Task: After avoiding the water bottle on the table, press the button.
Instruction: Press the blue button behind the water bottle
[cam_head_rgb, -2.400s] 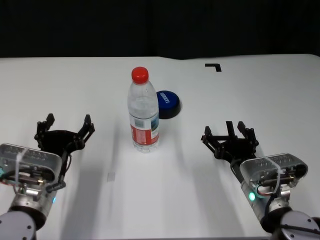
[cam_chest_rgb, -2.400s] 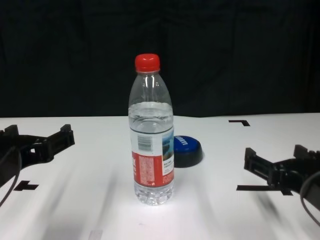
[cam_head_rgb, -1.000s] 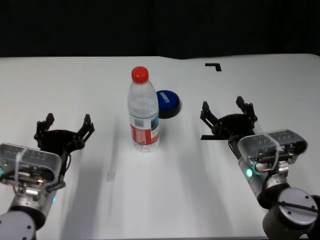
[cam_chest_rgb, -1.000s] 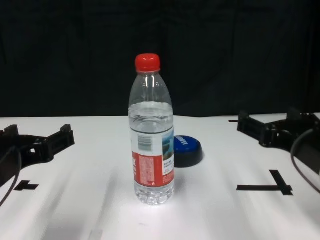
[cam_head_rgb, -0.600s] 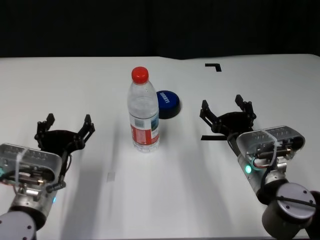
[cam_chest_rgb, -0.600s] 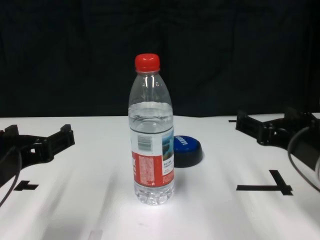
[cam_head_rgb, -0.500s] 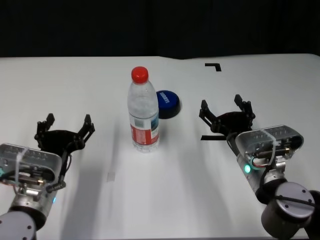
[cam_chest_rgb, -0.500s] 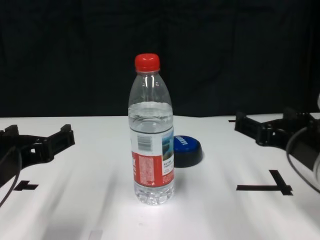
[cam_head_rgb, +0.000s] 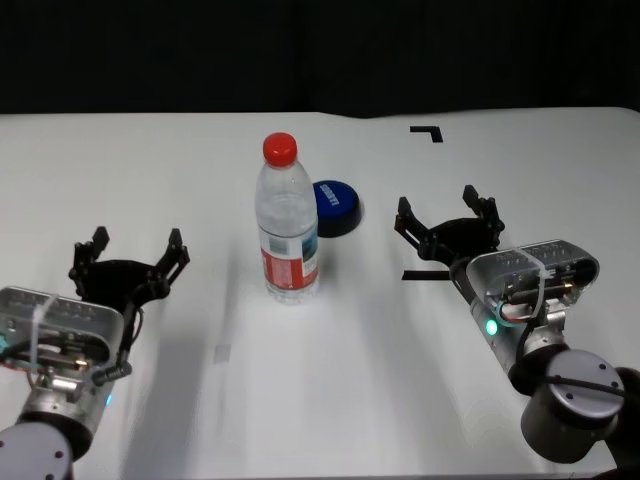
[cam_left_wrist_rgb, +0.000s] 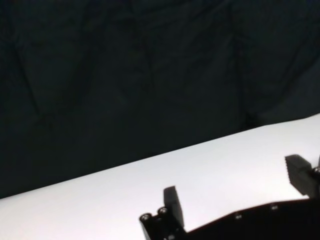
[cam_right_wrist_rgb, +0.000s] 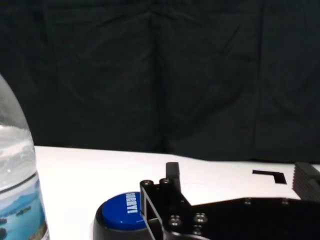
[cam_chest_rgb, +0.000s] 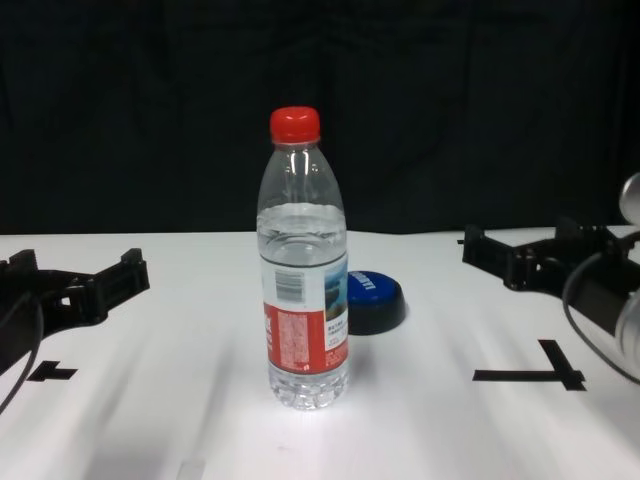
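The water bottle (cam_head_rgb: 288, 225) stands upright in the middle of the table (cam_head_rgb: 150, 160), with its red cap on. The blue button (cam_head_rgb: 335, 205) sits just behind it and to its right. My right gripper (cam_head_rgb: 447, 222) is open and empty. It hovers above the table to the right of the button, level with it and apart from both things. In the right wrist view the button (cam_right_wrist_rgb: 125, 214) lies ahead beside one finger (cam_right_wrist_rgb: 172, 174), and the bottle (cam_right_wrist_rgb: 17, 200) is at the edge. My left gripper (cam_head_rgb: 135, 252) is open and empty, to the left of the bottle.
Black tape marks lie on the table: an L-shaped corner (cam_head_rgb: 428, 132) at the far right, a cross (cam_chest_rgb: 530, 375) under the right gripper and another (cam_chest_rgb: 50, 373) near the left gripper. A black curtain hangs behind the table.
My right gripper has risen off the table and moved forward and to the left, toward the button. The left gripper, the bottle and the button have not moved.
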